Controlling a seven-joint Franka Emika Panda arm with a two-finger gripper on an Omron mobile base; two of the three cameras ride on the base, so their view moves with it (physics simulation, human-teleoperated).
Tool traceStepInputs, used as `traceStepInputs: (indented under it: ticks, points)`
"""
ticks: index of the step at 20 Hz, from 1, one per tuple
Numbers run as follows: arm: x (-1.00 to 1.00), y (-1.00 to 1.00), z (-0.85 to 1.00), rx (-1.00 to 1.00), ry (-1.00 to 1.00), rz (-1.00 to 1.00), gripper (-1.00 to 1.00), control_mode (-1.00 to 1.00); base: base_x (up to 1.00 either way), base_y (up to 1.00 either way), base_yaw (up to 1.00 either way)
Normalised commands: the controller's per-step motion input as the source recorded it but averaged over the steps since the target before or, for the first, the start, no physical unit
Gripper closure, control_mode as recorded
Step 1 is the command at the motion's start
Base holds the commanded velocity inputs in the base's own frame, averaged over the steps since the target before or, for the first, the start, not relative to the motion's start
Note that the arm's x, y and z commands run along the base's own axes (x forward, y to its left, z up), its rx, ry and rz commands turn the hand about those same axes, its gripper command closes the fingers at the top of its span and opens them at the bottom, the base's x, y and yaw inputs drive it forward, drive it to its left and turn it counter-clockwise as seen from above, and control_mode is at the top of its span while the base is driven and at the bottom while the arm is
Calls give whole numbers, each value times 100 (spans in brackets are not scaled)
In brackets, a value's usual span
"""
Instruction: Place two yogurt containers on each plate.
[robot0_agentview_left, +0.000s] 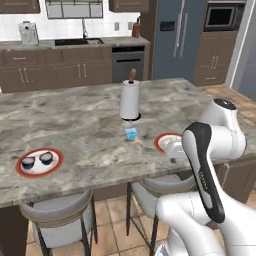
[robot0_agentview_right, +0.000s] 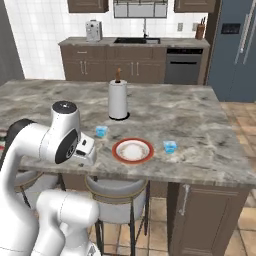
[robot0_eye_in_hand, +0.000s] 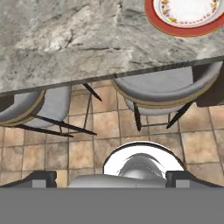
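On the marble island, the left plate (robot0_agentview_left: 56, 165) carries two dark navy yogurt containers (robot0_agentview_left: 28, 162) side by side. The other plate (robot0_agentview_right: 116, 150) is bare and lies near the island's front edge; its red rim (robot0_eye_in_hand: 157, 22) shows at the top right of the hand view. One light blue yogurt container (robot0_agentview_right: 101, 131) stands left of that plate and behind it, another (robot0_agentview_right: 170, 147) just right of it. My gripper (robot0_eye_in_hand: 113, 179) is open with nothing between its fingertips (robot0_eye_in_hand: 41, 178). It hangs at the island's front edge, left of the bare plate, and looks down past the edge.
A tall white paper-towel roll (robot0_agentview_right: 118, 100) stands upright behind the bare plate. Grey padded stools (robot0_eye_in_hand: 166, 87) are tucked under the island's front edge, above a tiled floor. The arm's gripper (robot0_agentview_left: 200, 150) covers part of the right plate in the left base view.
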Motion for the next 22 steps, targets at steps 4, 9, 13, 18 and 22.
traceStepInputs:
  ticks: [4,9,13,18,22]
  points:
    - [0,0,0,0,0,0,-100,100,0,-100,-21]
    - [0,0,0,0,0,0,-100,100,30,-66,-1]
    - [0,0,0,0,0,0,-100,100,29,-23,8]
    - [0,0,0,0,0,0,-100,100,33,22,26]
    - [0,0,0,0,0,0,-100,100,0,55,22]
